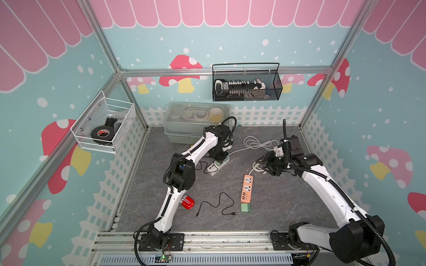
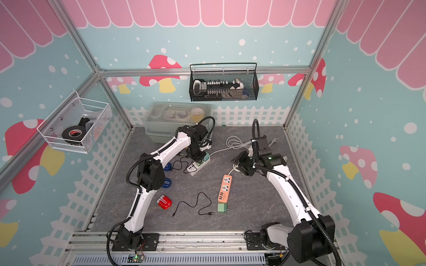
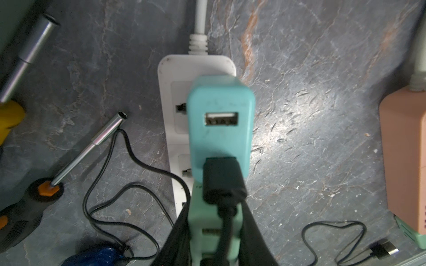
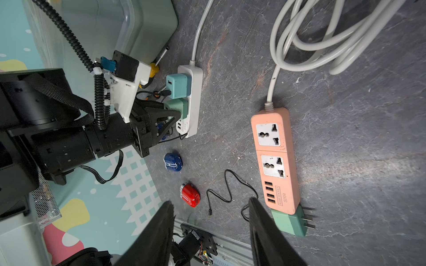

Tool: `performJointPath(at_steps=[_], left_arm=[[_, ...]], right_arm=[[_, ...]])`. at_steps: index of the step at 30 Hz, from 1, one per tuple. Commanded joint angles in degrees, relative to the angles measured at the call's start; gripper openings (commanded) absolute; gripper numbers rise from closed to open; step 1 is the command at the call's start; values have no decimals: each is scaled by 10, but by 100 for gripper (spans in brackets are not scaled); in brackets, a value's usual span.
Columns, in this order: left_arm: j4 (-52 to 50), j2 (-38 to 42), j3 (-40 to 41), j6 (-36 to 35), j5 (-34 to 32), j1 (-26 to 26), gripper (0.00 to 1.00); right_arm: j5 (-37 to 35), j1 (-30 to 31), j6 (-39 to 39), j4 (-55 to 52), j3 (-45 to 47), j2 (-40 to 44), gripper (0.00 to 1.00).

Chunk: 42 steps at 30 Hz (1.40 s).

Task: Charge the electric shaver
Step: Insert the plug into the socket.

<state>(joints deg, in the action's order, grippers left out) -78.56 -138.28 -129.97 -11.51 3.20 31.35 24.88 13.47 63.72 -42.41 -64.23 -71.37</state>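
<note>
Step, I think: seating charger. L gripper clamped on green charger in white strip under it; R gripper apart, empty. Nxt: straight push, then release.

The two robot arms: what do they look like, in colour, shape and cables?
The left arm and right arm have white shells with black joints. A black ribbed hose runs along each. The left gripper and right gripper are black; a white camera mount sits at the left wrist.
</note>
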Motion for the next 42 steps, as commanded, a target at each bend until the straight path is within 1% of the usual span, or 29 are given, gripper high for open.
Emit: performJointPath(at_steps=[1,5,8,10,12,13,15,21,23,25,28,31,34,38,40,42], left_arm=[[38,-123,53,16,-70,1,0],[39,-116,75,22,-77,7,0],[37,-114,78,31,-48,11,0],[28,-116,73,42,-13,8,0],[23,-104,87,46,15,10,0],[21,-99,94,47,16,12,0],[20,-86,113,54,55,19,0],[12,-54,134,73,119,62,0],[7,-38,150,77,113,76,0],[-2,-23,163,82,135,80,0],[-4,7,185,92,129,91,0],[-9,16,207,105,115,94,0],[-20,3,199,106,80,101,0],[-23,-24,164,110,65,101,0],[-22,-22,148,115,54,103,13],[-18,-9,138,118,47,107,21]], right_arm=[[-8,-3,2,-1,-8,-9,52],[-6,-2,0,-1,-9,-13,52],[-4,-4,-3,1,-13,-20,52],[-2,-4,-5,3,-18,-27,52],[-1,-5,-8,3,-26,-33,52],[-1,-5,-8,3,-27,-35,52],[0,-6,-8,5,-30,-36,52],[5,-11,-5,17,-30,-39,51],[6,-11,-4,20,-29,-38,52],[6,-13,-4,21,-29,-36,51],[9,-16,-2,25,-24,-32,51],[11,-19,-1,29,-20,-30,51],[14,-19,0,32,-20,-31,52],[16,-20,-1,34,-20,-33,52],[13,-19,-3,33,-21,-30,52],[9,-19,-6,32,-21,-25,53]])
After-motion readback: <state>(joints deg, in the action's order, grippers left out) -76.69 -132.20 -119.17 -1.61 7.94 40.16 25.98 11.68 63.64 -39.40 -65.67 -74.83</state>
